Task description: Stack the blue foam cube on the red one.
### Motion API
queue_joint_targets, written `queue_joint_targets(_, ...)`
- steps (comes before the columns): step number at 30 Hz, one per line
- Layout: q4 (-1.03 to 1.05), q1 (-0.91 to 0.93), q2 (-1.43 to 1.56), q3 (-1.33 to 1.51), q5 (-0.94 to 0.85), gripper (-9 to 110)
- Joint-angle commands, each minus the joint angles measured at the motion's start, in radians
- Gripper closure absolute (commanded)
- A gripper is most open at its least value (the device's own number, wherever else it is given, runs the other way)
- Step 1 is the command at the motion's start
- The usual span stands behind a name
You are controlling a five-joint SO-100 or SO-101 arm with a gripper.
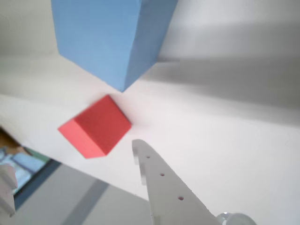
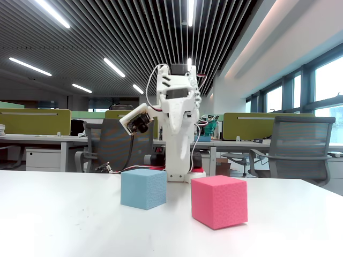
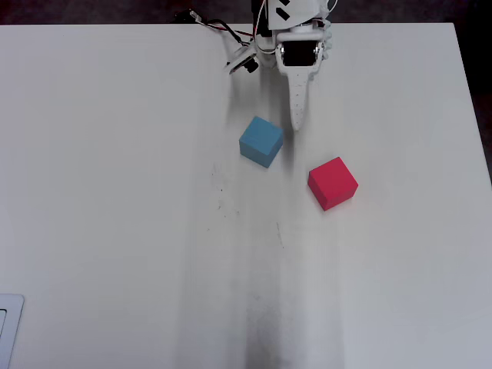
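Open-plan office: desk rows [image 2: 43,140], green partitions [image 2: 35,122], swivel chairs [image 2: 300,147], slatted ceiling with strip lights [image 2: 51,13].

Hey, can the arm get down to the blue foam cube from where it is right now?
Probably yes. The blue foam cube sits alone on the white table, just beside the end effector tip, apart from the pink-red foam cube. Nothing lies between them.

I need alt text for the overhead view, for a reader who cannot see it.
A blue foam cube and a red foam cube sit apart on a white table, blue to the left. The white robot arm's hand points down from the top edge, just right of the blue cube, holding nothing.
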Motion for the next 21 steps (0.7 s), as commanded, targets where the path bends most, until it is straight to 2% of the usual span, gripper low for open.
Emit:
queue_joint_targets(1, 0.011, 0.003, -0.101, -0.143, 0.020, 67)
queue_joint_targets(11, 0.072, 0.040, -0.511, -0.417, 0.140, 65)
queue_joint_targets(21, 0.146, 0.143, -0.795, -0.580, 0.169, 65)
